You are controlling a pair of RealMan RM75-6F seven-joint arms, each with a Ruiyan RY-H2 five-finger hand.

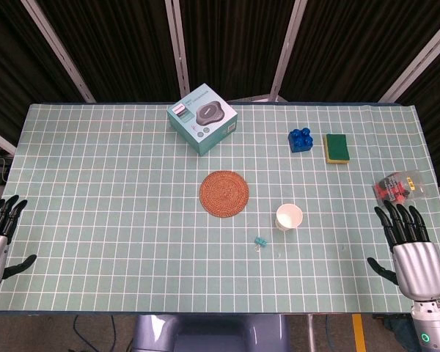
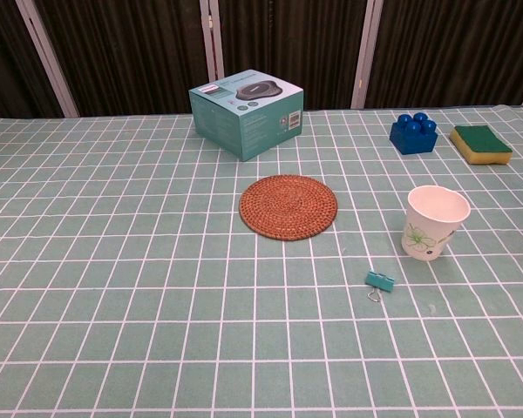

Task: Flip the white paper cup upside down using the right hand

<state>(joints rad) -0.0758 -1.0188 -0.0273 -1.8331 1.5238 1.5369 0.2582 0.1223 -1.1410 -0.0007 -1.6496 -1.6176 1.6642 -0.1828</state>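
The white paper cup (image 1: 289, 218) stands upright, mouth up, on the checked green cloth right of centre; the chest view shows a green flower print on the cup (image 2: 435, 223). My right hand (image 1: 407, 246) hovers over the table's front right corner, fingers spread and holding nothing, well to the right of the cup. At the front left edge my left hand (image 1: 0, 233) also hovers with fingers apart and nothing in it. Neither hand appears in the chest view.
A round woven coaster (image 1: 224, 193) lies left of the cup, a small teal binder clip (image 1: 260, 242) just in front of it. Behind are a teal box (image 1: 202, 117), a blue block (image 1: 301, 139) and a green-yellow sponge (image 1: 336, 148). A crumpled plastic wrapper (image 1: 400, 186) lies above the right hand.
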